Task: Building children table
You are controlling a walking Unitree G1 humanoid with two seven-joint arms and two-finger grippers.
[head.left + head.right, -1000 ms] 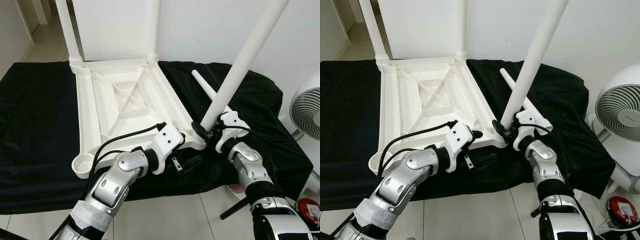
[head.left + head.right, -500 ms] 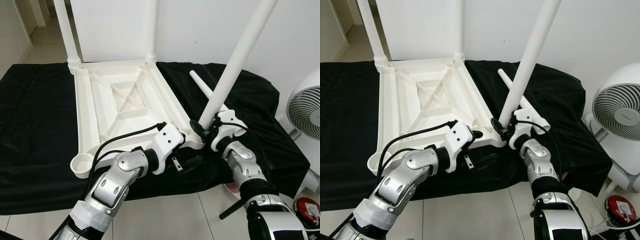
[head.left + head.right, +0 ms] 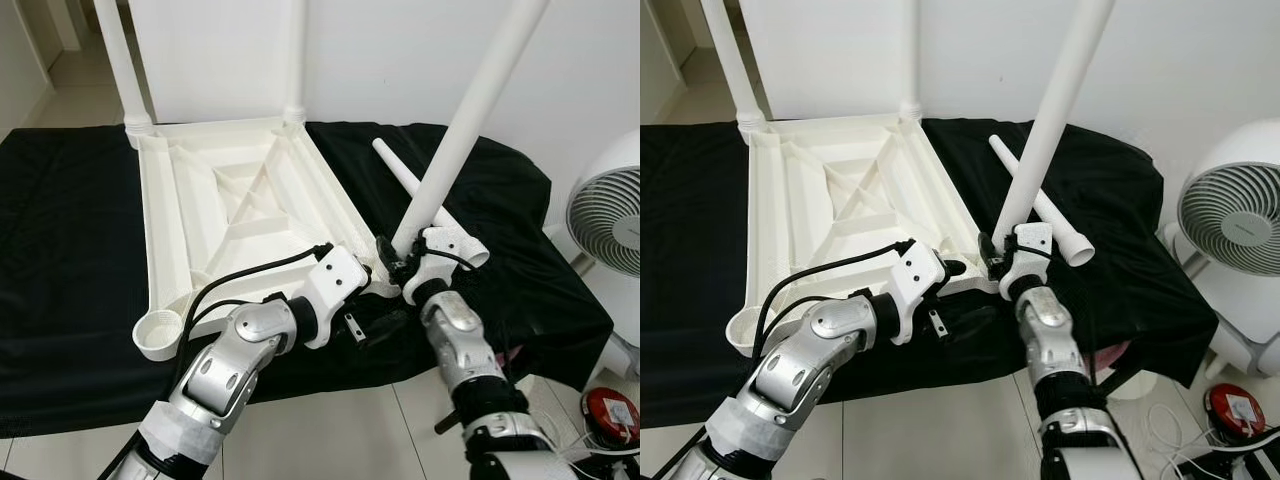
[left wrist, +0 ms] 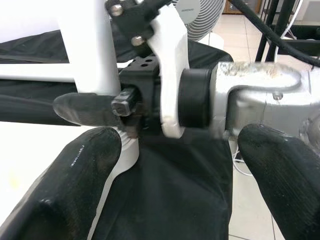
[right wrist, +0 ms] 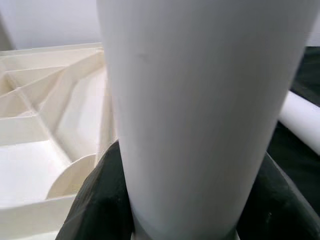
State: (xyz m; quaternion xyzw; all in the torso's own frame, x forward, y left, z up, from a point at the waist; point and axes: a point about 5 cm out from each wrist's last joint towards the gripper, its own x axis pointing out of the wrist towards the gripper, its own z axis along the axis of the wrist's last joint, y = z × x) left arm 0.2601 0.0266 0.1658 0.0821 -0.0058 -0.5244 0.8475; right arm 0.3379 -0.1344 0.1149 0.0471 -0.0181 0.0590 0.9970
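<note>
The white table top (image 3: 152, 230) lies upside down on a black cloth (image 3: 60, 250), with two legs (image 3: 115, 60) standing in its far corners. My right gripper (image 3: 400, 262) is shut on a third white leg (image 3: 470, 110), which leans up to the right with its lower end at the near right corner socket. In the right wrist view the leg (image 5: 200, 110) sits between the black fingers (image 5: 97, 200). My left gripper (image 4: 175, 200) is open just in front of that corner, near the right gripper, holding nothing. A loose leg (image 3: 400, 185) lies on the cloth.
The near left corner socket (image 3: 160, 335) has no leg in it. A white fan (image 3: 610, 210) stands on the floor at the right, with a red object (image 3: 610, 415) and cables below it. A white wall is behind the table.
The camera has shifted a little. My right forearm has swung left and the held leg stands slightly steeper, its lower end staying at the near right corner. The left arm has not moved.
</note>
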